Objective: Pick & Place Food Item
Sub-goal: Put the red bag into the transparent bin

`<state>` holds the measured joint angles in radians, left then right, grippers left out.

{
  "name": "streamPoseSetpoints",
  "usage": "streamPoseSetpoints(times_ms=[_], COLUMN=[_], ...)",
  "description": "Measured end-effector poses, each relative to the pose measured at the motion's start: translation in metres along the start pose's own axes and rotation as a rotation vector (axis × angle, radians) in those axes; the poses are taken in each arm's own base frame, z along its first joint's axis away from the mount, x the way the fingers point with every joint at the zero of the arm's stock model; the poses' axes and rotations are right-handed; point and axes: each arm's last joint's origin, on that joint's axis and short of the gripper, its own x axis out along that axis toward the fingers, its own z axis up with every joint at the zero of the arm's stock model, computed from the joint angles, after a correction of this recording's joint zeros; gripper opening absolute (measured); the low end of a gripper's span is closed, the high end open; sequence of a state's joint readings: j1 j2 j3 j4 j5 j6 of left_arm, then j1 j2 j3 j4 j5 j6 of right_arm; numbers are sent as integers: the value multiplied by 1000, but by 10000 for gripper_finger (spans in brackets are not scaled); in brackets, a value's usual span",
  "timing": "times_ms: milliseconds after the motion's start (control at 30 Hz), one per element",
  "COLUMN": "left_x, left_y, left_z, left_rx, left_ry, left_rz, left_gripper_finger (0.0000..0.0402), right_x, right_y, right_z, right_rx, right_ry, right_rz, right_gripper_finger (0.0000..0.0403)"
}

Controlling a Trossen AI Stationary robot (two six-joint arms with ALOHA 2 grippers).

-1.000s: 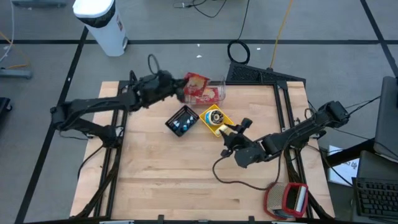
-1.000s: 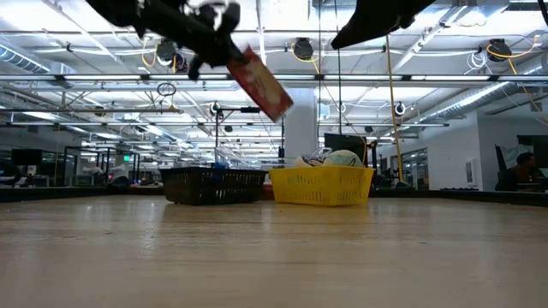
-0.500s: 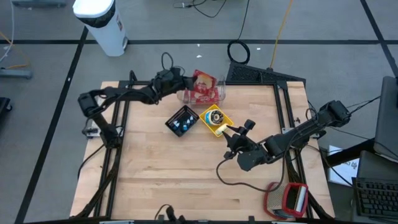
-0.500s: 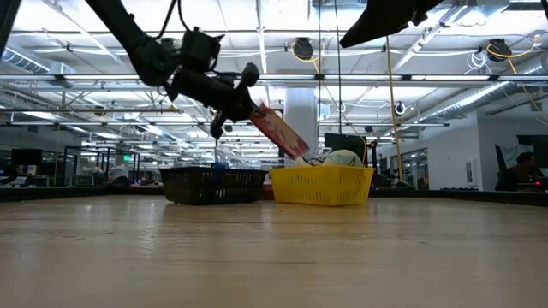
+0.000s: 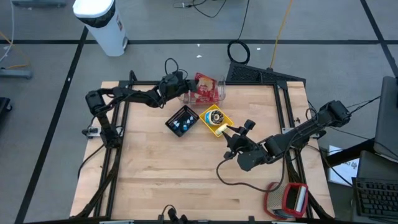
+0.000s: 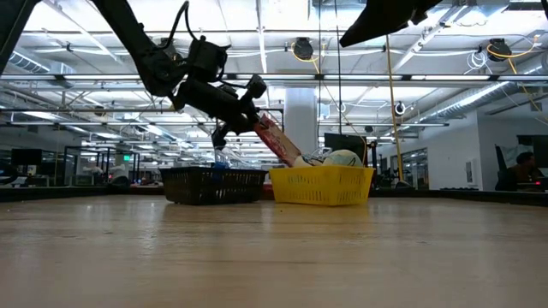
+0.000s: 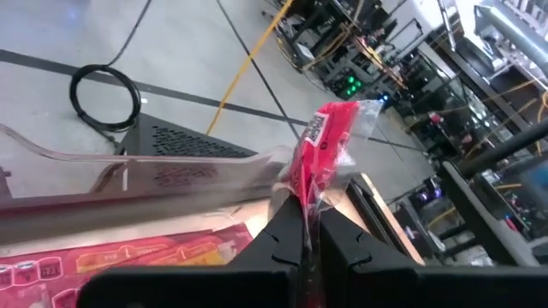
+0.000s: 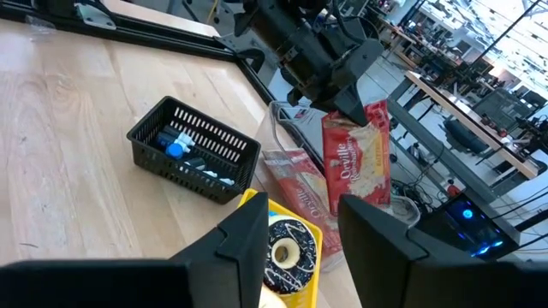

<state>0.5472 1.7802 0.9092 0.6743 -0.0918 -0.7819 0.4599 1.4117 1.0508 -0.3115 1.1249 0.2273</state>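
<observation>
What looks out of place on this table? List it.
Nothing looks spilled or damaged. The left claw holds a red popcorn packet tilted in the air over the clear plastic tray, not yet set down. The small black wire basket and yellow basket sit upright.

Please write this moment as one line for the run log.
left hand: shut on red popcorn packet | position: above clear plastic bin | right hand: open, empty, beside yellow basket | step: packet not yet released

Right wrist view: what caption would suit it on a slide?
Left gripper holds a red packet above a clear bin, beside black and yellow baskets.
</observation>
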Motion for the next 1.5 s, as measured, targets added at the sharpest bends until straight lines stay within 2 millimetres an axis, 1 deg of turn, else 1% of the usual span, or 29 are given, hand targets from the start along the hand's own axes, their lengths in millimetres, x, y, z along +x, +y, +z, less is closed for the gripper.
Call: streamPoseSetpoints(times_ms=[367,500,667,833,1033,1267,1500], left_x=[0,0,-1,-1,0,0,-1], left_y=[-1,-1,-5,-7,-5,-1,0], left_z=[1,0,-5,-8,-5,-8,-9], left_rx=[-62,-75,-89,1,89,224,290], left_ry=[-3,1,21,32,22,87,88], left_rz=[-10,-11,-21,-24,-23,-30,-17], left_gripper_finger=[65,76,78,79,79,79,80], right_x=[0,0,0,0,0,0,0], right_y=[0,0,0,0,0,0,0], right_z=[1,1,1,1,1,1,1], right_rx=[8,8,8,8,8,8,8], right_ry=[-3,-3,-3,-3,-3,-2,-2], right_rz=[3,3,3,4,4,4,5], right_gripper_finger=[130,130,130,130,130,130,130])
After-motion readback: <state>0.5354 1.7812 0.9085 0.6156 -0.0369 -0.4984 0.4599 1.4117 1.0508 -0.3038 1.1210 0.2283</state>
